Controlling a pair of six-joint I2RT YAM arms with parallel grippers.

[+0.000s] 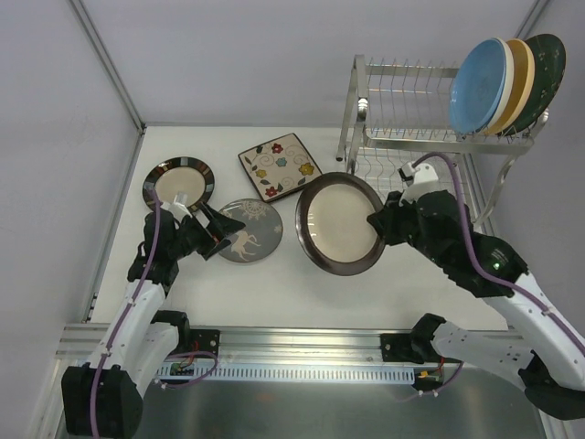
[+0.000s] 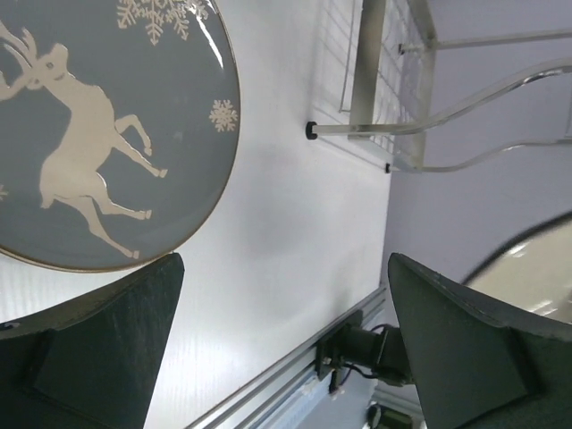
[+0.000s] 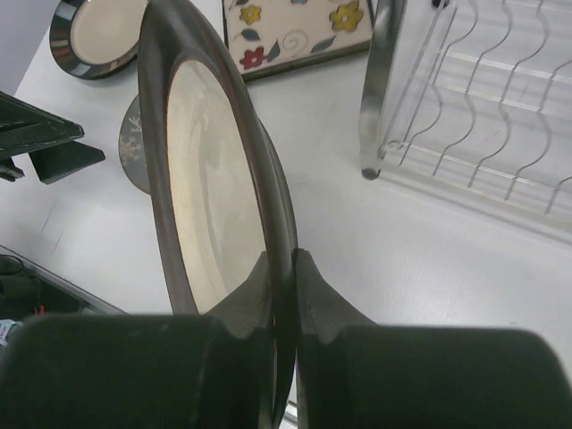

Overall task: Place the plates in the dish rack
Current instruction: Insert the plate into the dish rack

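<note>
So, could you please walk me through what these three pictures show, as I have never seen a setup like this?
These are two robot arms bolted to a white table. The wide picture looks down from above; the other two come from cameras on each wrist. The right tool is shut on the rim of a large brown-rimmed plate, holding it off the table. The left tool is open and empty beside the deer plate. A dark-rimmed plate and a square floral plate also lie on the table. The dish rack already holds four plates standing upright.
</note>
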